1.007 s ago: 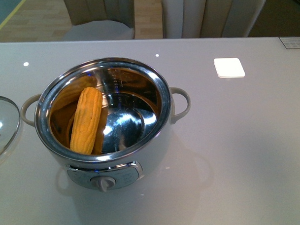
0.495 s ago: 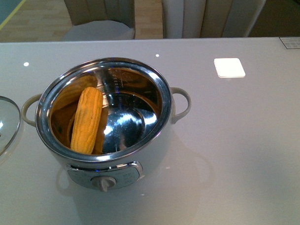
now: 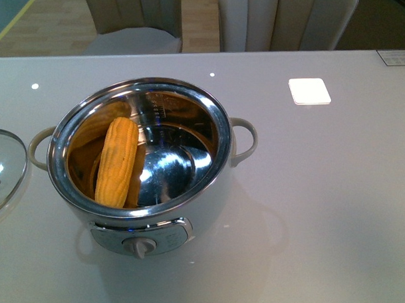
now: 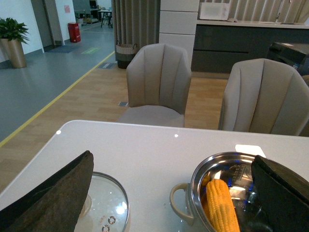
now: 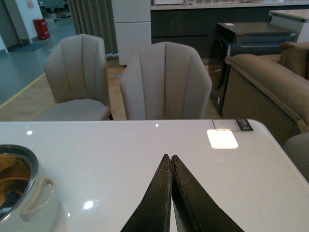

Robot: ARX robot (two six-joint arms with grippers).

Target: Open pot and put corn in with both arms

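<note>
Front view: corn (image 3: 116, 162) in pot (image 3: 139, 154); lid (image 3: 3, 168) beside | left pincer (image 4: 169, 193) wide, right pincer (image 5: 171, 166) closed, empty

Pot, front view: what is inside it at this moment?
The pot holds one corn cob leaning against the inner wall on the side toward the glass lid. The rest is bare shiny steel. The bowl beneath the cob is hidden.

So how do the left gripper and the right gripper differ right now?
The left gripper stands wide open, its fingers far apart, while the right gripper is shut with its tips touching. The left gripper frames the glass lid and the pot holding the corn; the right gripper sits over bare table, with the pot off to one side. Both hold nothing.
</note>
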